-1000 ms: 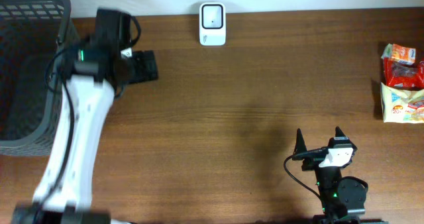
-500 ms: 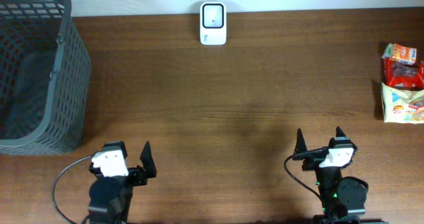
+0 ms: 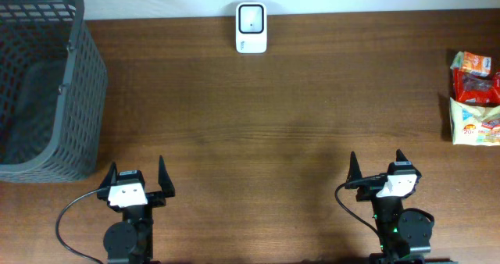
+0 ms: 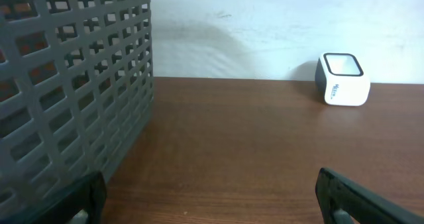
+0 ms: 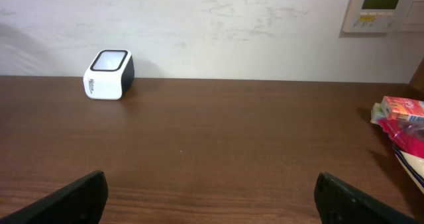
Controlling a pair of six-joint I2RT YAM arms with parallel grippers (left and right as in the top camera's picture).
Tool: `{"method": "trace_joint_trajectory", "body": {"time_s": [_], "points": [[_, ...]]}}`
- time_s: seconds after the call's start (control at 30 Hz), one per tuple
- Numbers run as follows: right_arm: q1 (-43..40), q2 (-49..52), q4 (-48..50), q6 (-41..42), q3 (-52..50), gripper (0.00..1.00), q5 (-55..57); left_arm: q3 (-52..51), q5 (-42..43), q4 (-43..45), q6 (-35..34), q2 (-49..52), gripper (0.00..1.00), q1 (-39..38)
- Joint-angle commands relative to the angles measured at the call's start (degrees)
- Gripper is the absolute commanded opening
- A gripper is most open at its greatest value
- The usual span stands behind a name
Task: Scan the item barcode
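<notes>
I see the basket (image 3: 47, 84) at the tabletop's (image 3: 281, 115) far left, the scanner (image 3: 251, 28) at the middle of the back edge, and the snack packets (image 3: 474, 98) at the right edge. The left pincer (image 3: 137, 170) and right pincer (image 3: 376, 159) sit along the front.

No wording can be read with certainty. A small bluish mark is printed on the side of the white box-shaped plastic scanner (image 4: 342, 79), but its letters are too small to be made out. Printing is seen on the red and orange foil snack packets (image 3: 474, 98), blurred beyond reading. Nothing legible is shown on the beige wall-mounted panel (image 5: 379, 5).
</notes>
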Motion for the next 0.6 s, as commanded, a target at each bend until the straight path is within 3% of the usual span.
{"method": "trace_joint_trajectory", "body": {"time_s": [0.0,0.57], "points": [[0.4,-0.4,-0.3,0.2,-0.4,0.98,0.5,-0.5,1.1,-0.1,1.4,-0.5,0.99,0.3],[0.4,-0.4,-0.3,0.2,-0.4,0.98,0.5,-0.4,1.5,-0.1,0.8,-0.5,0.99,-0.1]]}}
